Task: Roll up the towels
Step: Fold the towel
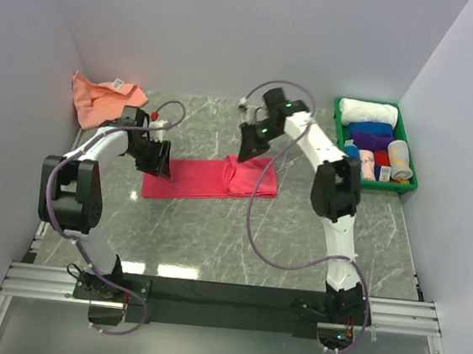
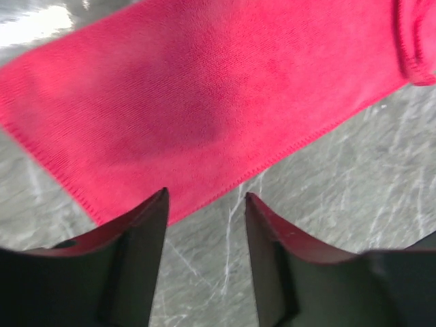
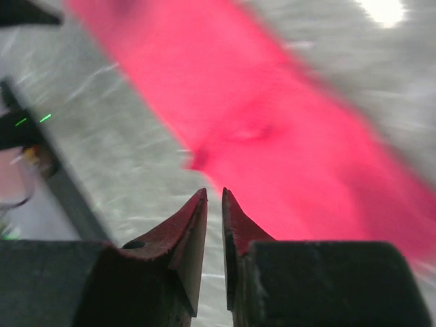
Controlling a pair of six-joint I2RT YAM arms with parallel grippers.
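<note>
A red towel (image 1: 207, 178) lies flat on the marble table, with its right end folded over itself. My left gripper (image 1: 158, 165) hovers at the towel's left end. In the left wrist view it (image 2: 206, 197) is open and empty, with the towel (image 2: 204, 88) and its stitched edge just beyond the fingertips. My right gripper (image 1: 248, 149) is above the towel's folded right part. In the blurred right wrist view it (image 3: 214, 194) is shut with only a thin slit and holds nothing. The towel (image 3: 286, 150) lies below and beyond it.
An orange towel (image 1: 101, 95) lies crumpled at the back left corner. A green basket (image 1: 385, 186) at the back right holds several rolled towels. Walls close in the table on the left, back and right.
</note>
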